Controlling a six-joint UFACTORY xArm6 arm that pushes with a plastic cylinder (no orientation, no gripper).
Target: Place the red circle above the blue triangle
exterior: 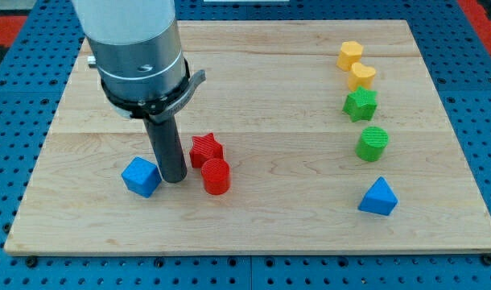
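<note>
Wooden board (253,225): my tip (174,179) beside red circle (216,176), no writing

Your wooden surface (253,217) and the eight blocks lying on it.

Take the red circle (216,176) as your landmark: the red star (206,149) touches it just above, the blue cube (141,176) lies to its left. Well off to its right you see the blue triangle (378,197), and above that a column rising: green circle (373,143), green star (361,104), then two yellow blocks, the lower (361,76) and the upper (350,55).
</note>
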